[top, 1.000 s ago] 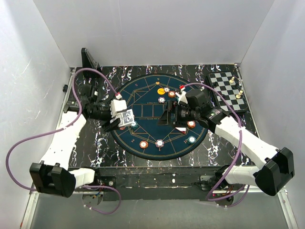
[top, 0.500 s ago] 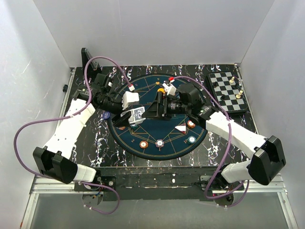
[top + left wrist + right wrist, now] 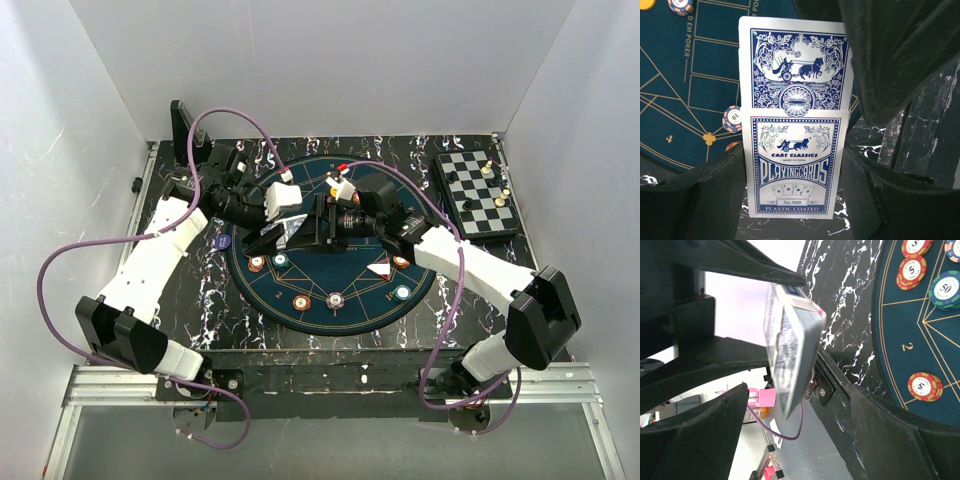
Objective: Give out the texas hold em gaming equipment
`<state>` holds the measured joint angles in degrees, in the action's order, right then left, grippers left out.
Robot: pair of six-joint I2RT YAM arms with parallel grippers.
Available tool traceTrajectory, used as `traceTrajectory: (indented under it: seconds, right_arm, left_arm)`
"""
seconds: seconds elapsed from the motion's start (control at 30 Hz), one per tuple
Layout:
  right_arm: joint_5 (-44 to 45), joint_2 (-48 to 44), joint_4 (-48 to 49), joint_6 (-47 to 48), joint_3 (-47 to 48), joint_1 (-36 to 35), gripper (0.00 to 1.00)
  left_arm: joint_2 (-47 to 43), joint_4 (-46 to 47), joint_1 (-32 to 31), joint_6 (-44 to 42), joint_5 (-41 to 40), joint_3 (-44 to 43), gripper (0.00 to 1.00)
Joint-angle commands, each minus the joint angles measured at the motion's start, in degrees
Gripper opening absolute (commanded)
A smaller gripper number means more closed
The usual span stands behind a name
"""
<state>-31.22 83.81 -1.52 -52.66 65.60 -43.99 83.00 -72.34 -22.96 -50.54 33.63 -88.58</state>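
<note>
Left hand (image 3: 278, 234): closed on the lower half of the card pack (image 3: 792, 167), which it holds clear of the mat (image 3: 300, 285).
Whole deck: blue back showing, standing about half out of the pack's far end, not yet drawn.
Right hand (image 3: 322, 225): spread wide, holding nothing, facing the left hand over the mat's left-centre.
Governing relation: the deck's long axis runs straight on from the pack, away from the left hand and toward the right. In the right wrist view the pack sits edge-on between the spread fingers, so closing should pinch the deck's faces.
Nearer arm: right, just beside the deck. Contact cannot be confirmed.
Chips (image 3: 335, 300): lying on the mat.
Worktop (image 3: 480, 275): carries the mat.
</note>
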Motion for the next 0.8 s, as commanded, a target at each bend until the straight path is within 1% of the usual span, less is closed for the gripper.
traceTrajectory:
  seconds: [0.0, 0.13, 0.3, 0.5, 0.63, 0.77]
  right_arm:
    - [1.2, 0.2, 2.7, -1.0, 3.1, -0.3, 0.87]
    - [1.4, 1.0, 4.8, -1.7, 4.5, -0.3, 0.82]
    - [0.1, 1.7, 8.9, -4.5, 3.5, -0.3, 0.77]
    - [-0.3, 2.8, 10.7, -6.3, 2.9, -0.3, 0.66]
    - [-0.9, 3.6, 11.6, -7.5, 2.8, -0.3, 0.56]
    - [-2.1, 4.6, 13.1, -9.1, 2.5, -0.3, 0.39]
  left_arm:
    - [-0.6, 0.9, -0.9, 1.5, 1.2, -3.6, 0.17]
    - [-0.4, 1.1, -1.5, 2.1, 1.5, -3.8, 0.17]
    - [-1.1, 1.1, -1.9, 2.3, 1.5, -3.0, 0.17]
    - [-1.4, 1.7, -2.0, 2.8, 1.6, -2.8, 0.17]
    - [-1.3, 1.8, -2.1, 3.6, 1.2, -3.5, 0.17]
    - [-0.7, 2.6, -2.1, 4.9, 1.0, -4.4, 0.18]
